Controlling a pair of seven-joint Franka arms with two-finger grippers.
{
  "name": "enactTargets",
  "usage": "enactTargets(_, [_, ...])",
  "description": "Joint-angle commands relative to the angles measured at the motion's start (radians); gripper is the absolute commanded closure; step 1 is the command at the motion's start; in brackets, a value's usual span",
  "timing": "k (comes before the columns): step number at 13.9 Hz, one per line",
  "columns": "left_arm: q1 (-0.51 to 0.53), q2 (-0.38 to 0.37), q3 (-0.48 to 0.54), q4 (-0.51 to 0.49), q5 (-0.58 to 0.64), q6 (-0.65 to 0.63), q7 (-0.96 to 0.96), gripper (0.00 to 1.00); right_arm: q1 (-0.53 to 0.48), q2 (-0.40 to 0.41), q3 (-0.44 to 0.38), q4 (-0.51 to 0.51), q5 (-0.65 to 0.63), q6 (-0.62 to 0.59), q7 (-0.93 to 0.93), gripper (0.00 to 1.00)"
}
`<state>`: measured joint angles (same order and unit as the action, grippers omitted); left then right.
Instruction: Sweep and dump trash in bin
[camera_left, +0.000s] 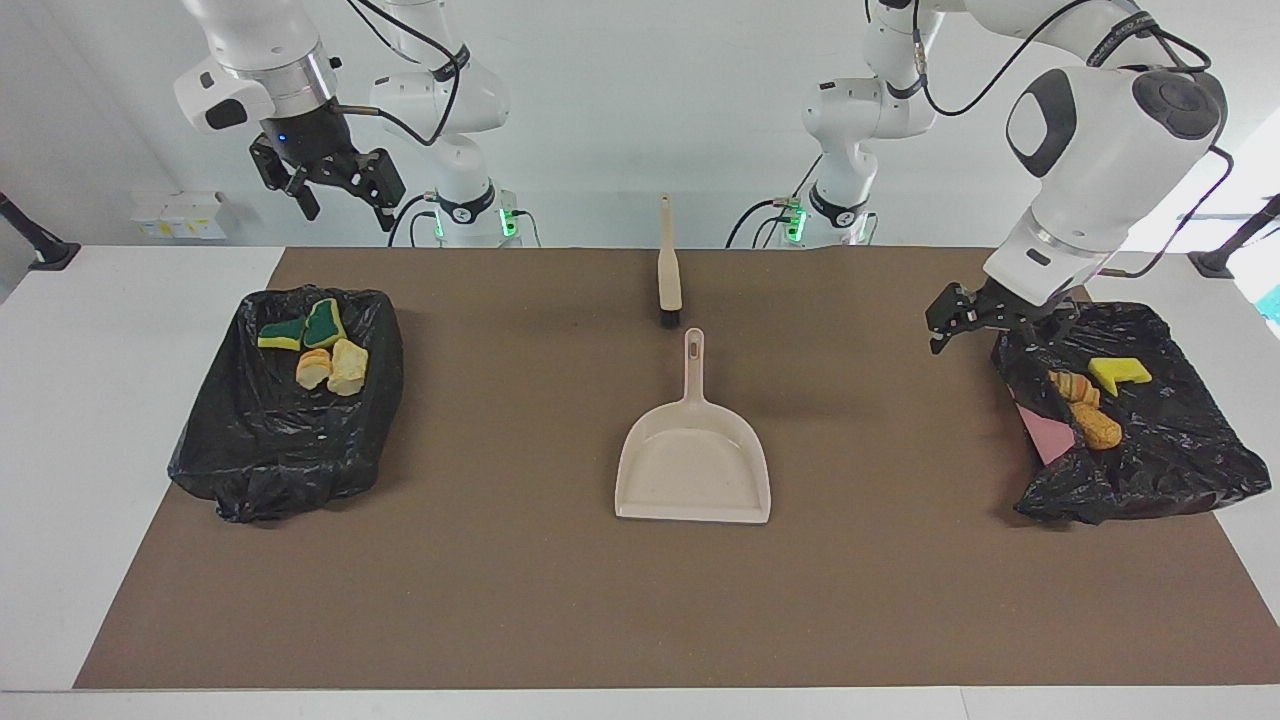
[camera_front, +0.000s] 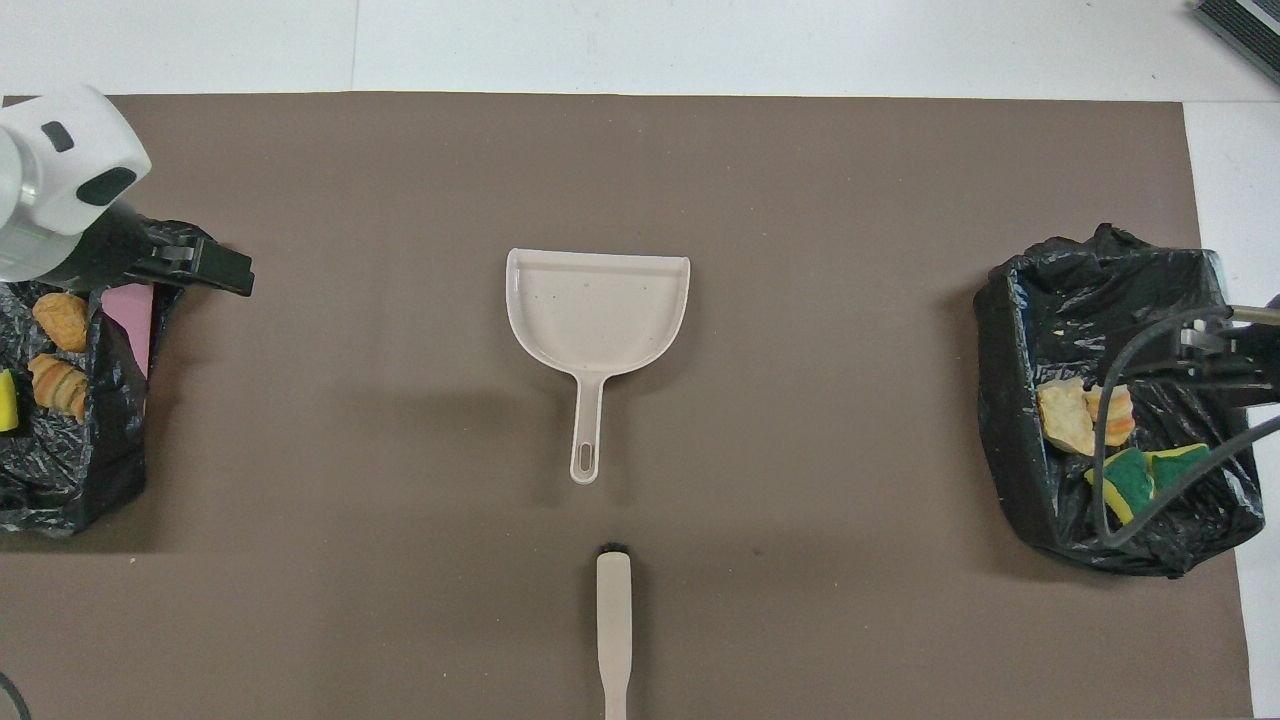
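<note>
Trash: all scraps lie inside the two black-lined bins, none on the mat. The bin (camera_left: 290, 400) at the right arm's end holds four — two green-and-yellow scraps (camera_left: 305, 328) and two cream scraps (camera_left: 335, 368), bunched together in the part nearer the robots. The bin (camera_left: 1150, 440) at the left arm's end holds three: a yellow scrap (camera_left: 1118, 372) and two orange-brown scraps (camera_left: 1085, 405) just beside it; a pink patch (camera_left: 1048, 435) shows at that bin's inner wall.

Dustpan (camera_left: 695, 465): flat on the brown mat (camera_left: 500, 600) at mid-table, pan bare, handle pointing toward the robots. Brush (camera_left: 668, 270): flat on the mat, nearer the robots than the dustpan, bristle end close to the dustpan handle but apart from it.

Left gripper (camera_left: 985, 318): raised well above the inner rim of the bin at its own end, fingers apart, nothing between them. Right gripper (camera_left: 335, 185): raised high — above the robots' edge of the table near its own bin, fingers apart, carrying nothing
</note>
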<state>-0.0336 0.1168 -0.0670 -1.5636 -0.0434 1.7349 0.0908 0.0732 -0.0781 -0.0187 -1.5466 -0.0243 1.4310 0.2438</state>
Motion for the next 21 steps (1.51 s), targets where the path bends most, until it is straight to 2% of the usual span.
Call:
enactTargets(1, [0.008,-0.063,0.013,0.007,0.000,-0.040,0.012,0.00,-0.009,0.003,0.000,0.014,0.017,-0.011,-0.031,0.00])
enactTargets(3, [0.008,-0.075,0.022,0.008,0.010,-0.090,0.012,0.00,-0.009,0.003,0.000,0.014,0.017,-0.011,-0.029,0.00])
enactTargets(5, [0.004,-0.075,0.027,0.040,0.069,-0.193,0.017,0.00,-0.009,0.003,0.000,0.013,0.017,-0.011,-0.031,0.00])
enactTargets(7, [0.006,-0.075,0.029,0.062,0.066,-0.241,0.017,0.00,-0.009,0.004,0.000,0.013,0.017,-0.011,-0.031,0.00])
enactTargets(10, [0.006,-0.109,0.024,0.042,0.057,-0.224,0.027,0.00,-0.009,0.003,0.000,0.013,0.017,-0.011,-0.031,0.00])
enactTargets(21, [0.006,-0.111,0.024,0.037,0.056,-0.224,0.027,0.00,-0.010,0.003,-0.001,0.013,0.017,-0.012,-0.032,0.00])
